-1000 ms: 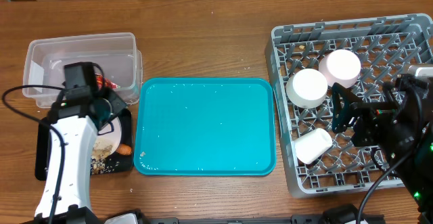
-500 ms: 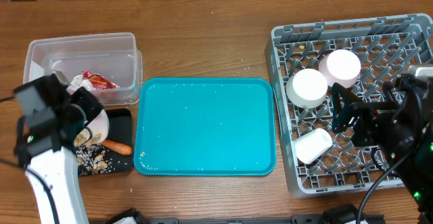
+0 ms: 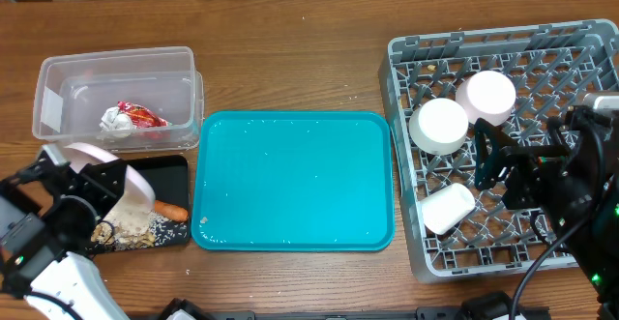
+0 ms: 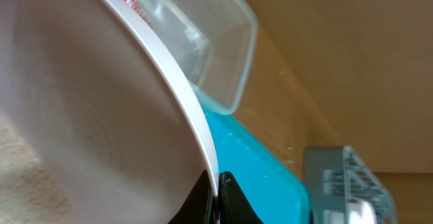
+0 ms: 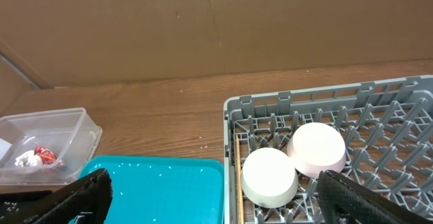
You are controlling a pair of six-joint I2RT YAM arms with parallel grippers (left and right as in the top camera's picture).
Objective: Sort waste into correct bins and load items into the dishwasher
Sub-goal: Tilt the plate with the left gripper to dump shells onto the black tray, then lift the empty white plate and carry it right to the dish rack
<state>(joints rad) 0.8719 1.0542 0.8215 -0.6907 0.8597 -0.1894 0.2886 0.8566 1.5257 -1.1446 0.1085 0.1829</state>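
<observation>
The brown wooden table (image 3: 290, 59) is carrying four things, all resting directly on its top. At the far left a clear plastic tub (image 3: 116, 53) is sitting, and a flat black tray (image 3: 176, 173) is lying just beside it, on the side nearer to the robot. A teal tray (image 3: 290, 180) is lying in the middle, close to both of them. A grey dish rack (image 3: 551, 69) is standing at the right, right up against the far right corner of the teal tray, and is reaching the right edge of the overhead view.
</observation>
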